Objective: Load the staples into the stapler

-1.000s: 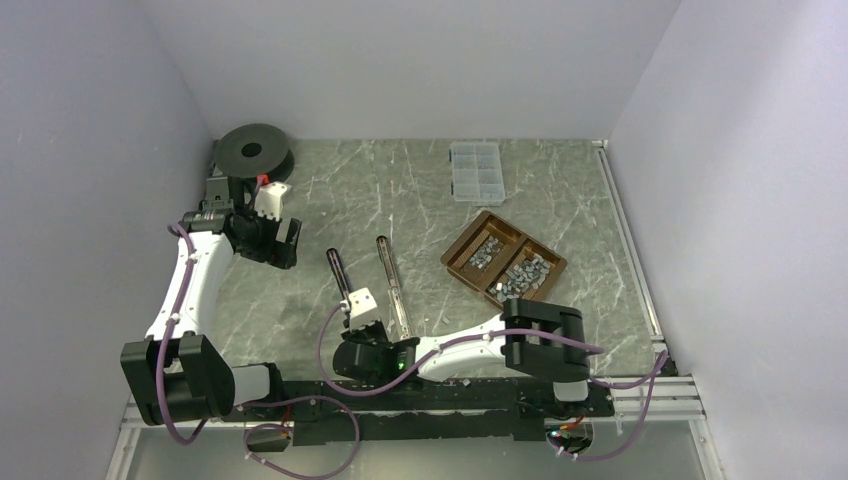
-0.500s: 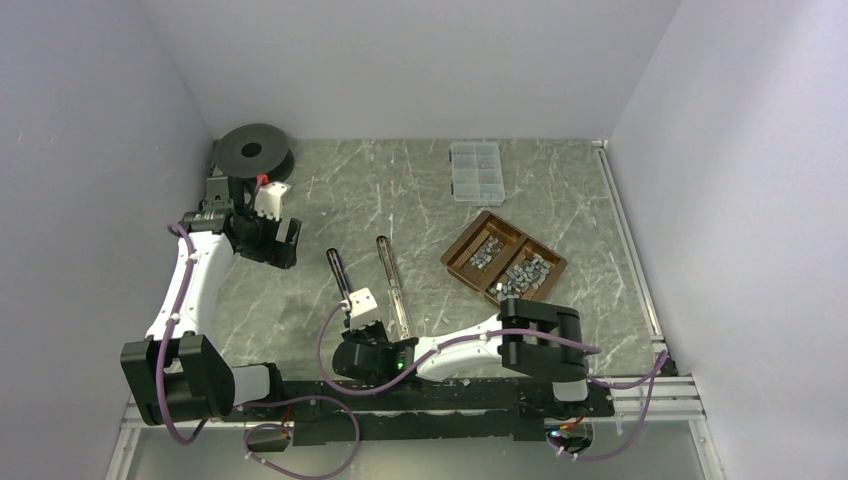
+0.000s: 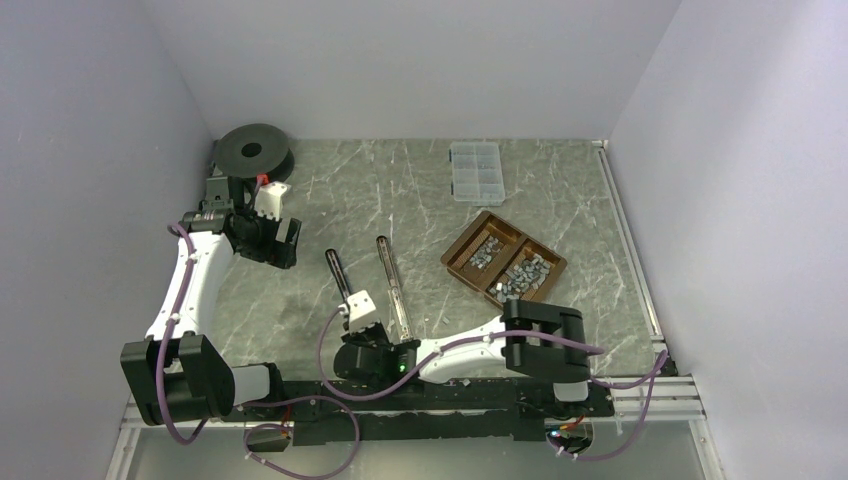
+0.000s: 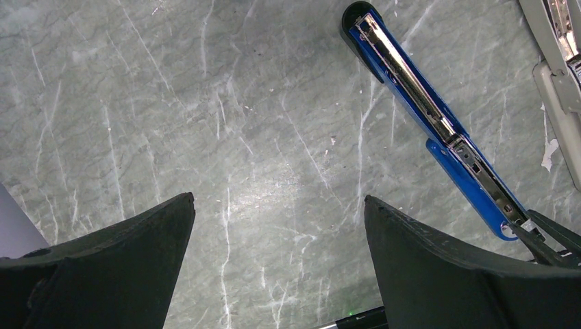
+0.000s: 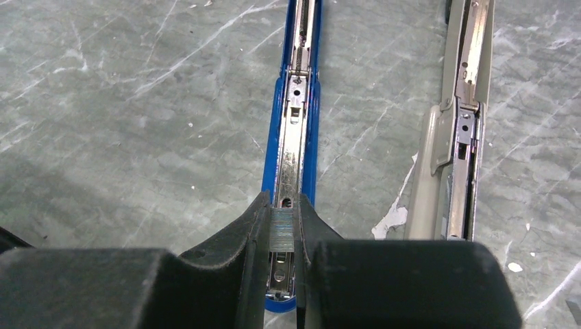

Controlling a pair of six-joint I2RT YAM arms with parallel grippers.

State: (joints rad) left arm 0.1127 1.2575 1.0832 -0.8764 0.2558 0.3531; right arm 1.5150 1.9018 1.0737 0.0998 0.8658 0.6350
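Note:
A blue stapler [image 5: 294,123] lies opened flat on the table, its metal channel facing up; it also shows in the top view [image 3: 338,272] and the left wrist view [image 4: 425,116]. My right gripper [image 5: 282,199] is shut on a short silver staple strip [image 5: 282,229] and holds it right over the near end of that channel. In the top view the right gripper [image 3: 360,315] sits at the blue stapler's near end. More staples [image 3: 525,275] lie in a brown tray [image 3: 462,262]. My left gripper [image 4: 277,205] is open and empty over bare table, left of the stapler [image 3: 284,245].
A beige stapler [image 5: 459,137] lies open beside the blue one on its right [image 3: 392,285]. A clear compartment box [image 3: 476,172] stands at the back. A black spool [image 3: 254,150] sits in the back left corner. White paint chips mark the table by the beige stapler.
My right gripper has stayed in place with the staple strip in it. The left arm has not moved.

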